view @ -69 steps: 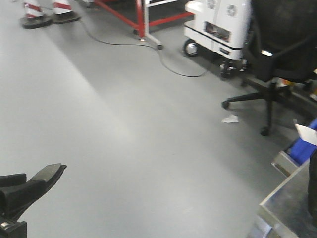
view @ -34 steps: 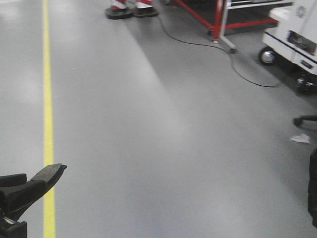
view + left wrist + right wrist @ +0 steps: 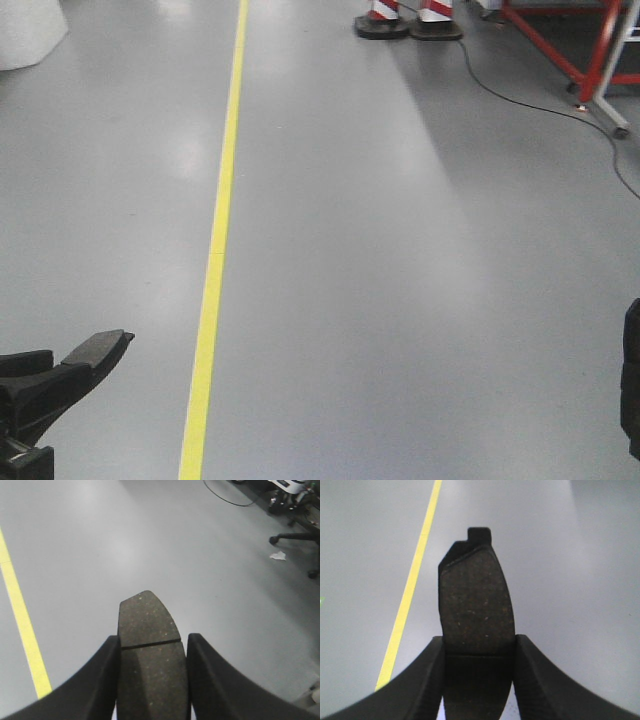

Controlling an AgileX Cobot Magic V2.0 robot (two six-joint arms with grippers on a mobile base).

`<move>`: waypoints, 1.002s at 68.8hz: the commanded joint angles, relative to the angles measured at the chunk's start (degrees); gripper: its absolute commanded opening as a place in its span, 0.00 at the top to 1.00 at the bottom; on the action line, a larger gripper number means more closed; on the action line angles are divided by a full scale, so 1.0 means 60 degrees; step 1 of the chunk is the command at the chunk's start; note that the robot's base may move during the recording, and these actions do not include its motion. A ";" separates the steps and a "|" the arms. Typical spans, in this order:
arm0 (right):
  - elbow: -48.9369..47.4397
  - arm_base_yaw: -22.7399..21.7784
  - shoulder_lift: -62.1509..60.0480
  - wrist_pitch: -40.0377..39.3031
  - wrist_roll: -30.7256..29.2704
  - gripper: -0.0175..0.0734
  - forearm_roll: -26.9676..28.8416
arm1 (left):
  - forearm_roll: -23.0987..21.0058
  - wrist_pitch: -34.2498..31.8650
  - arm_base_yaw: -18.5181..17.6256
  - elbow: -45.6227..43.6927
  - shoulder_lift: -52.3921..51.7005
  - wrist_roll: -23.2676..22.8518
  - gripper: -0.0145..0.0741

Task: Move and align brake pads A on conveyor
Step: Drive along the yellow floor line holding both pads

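While both arms hang over it, the grey floor (image 3: 400, 300) fills almost every view, smooth and faintly glossy. A yellow line (image 3: 215, 260) runs along it from the far end toward the robot, passing just right of the left arm in the front view. At the far right stands a red frame (image 3: 590, 50) on a pale foot. In the left wrist view, the base and castors of a black office chair (image 3: 300, 530) show at the top right edge. Two red-and-white cones (image 3: 405, 18) on black bases stand side by side at the far end, left of the frame. A thin dark cable (image 3: 520, 95) trails across the floor from the cones toward the frame's foot.

The left tool (image 3: 150, 645) is clamped on the left brake pad (image 3: 146, 617), its two black fingers pressing the pad's long edges. The pad juts forward, its speckled grey-brown face and centre groove visible, held above bare floor. The right tool (image 3: 479, 647) grips the right brake pad (image 3: 476, 595) the same way. This pad's dark backing tab shows at the far tip, with the yellow line passing to its left. A small white scrap (image 3: 278, 556) lies on the floor near the chair.
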 commanded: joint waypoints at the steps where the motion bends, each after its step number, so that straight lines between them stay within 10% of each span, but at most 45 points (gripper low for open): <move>1: -0.0295 -0.0059 0.0007 -0.0860 -0.0076 0.81 -0.0050 | 0.0000 -0.0889 -0.0049 -0.0273 -0.0027 -0.0070 0.84; 69: -0.0295 -0.0059 0.0007 -0.0860 -0.0076 0.81 -0.0050 | 0.0000 -0.0880 -0.0049 -0.0273 -0.0027 -0.0070 0.84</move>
